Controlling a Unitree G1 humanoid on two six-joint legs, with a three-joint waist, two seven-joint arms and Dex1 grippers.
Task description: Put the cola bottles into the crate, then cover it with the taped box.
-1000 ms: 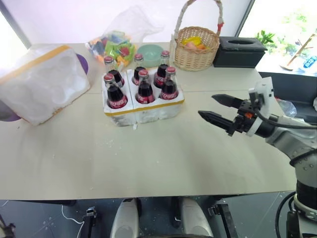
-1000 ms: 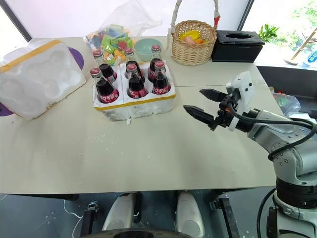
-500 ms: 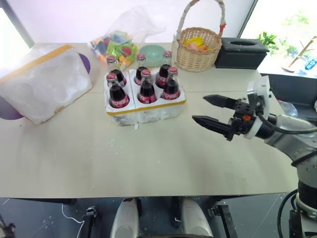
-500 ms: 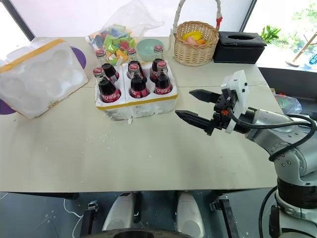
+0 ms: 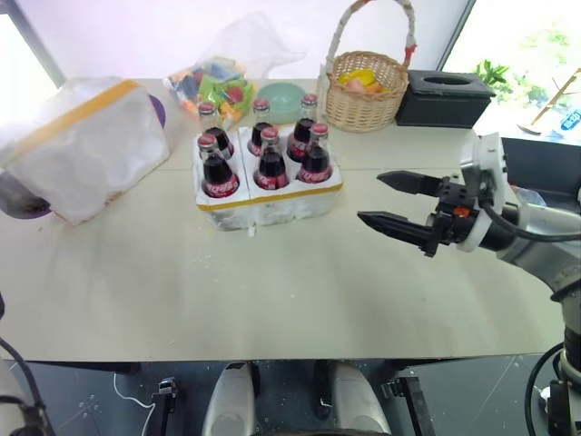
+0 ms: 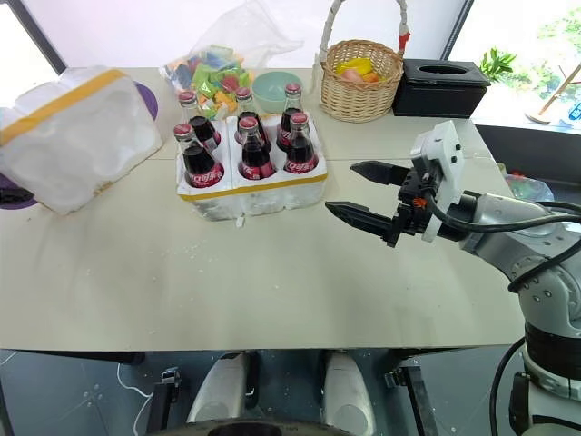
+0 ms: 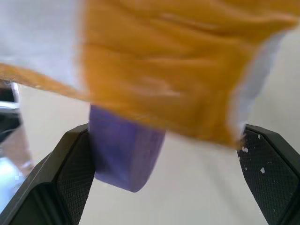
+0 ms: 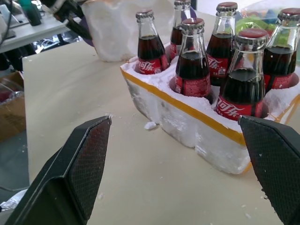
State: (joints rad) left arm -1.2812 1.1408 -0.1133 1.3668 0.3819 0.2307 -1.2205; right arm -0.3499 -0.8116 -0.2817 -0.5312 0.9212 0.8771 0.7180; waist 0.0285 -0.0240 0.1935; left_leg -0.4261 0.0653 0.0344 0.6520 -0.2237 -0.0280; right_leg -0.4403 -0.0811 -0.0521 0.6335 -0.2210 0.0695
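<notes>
Over on the far left of the table (image 5: 272,300) sits the taped box (image 5: 86,150), tilted, its yellow band running across the top and a purple disc (image 7: 124,157) tucked beneath its edge. The left wrist view looks straight at it: the left gripper (image 7: 164,187) has its two black fingers spread wide with the box's taped face and that purple piece framed between them, and nothing is clamped. Moving along, the crate (image 5: 272,202) stands near the table's middle with all six cola bottles (image 5: 263,159) upright in their wells, red caps up, so the loading half of the job looks finished and the covering step is the one in hand. Behind the crate lie a bag of coloured pieces (image 5: 209,77), a green bowl (image 5: 277,95), a wicker basket (image 5: 366,86) and a black tissue box (image 5: 443,95). Further right, the right gripper (image 5: 392,200) hovers above the table, well apart from the crate, pointing at it with jaws wide and empty. The next move, by the look of it, calls for the left gripper to get a firm hold on the bulky box, perhaps with the right steadying, and carry it hollow side down over the bottle tops.
</notes>
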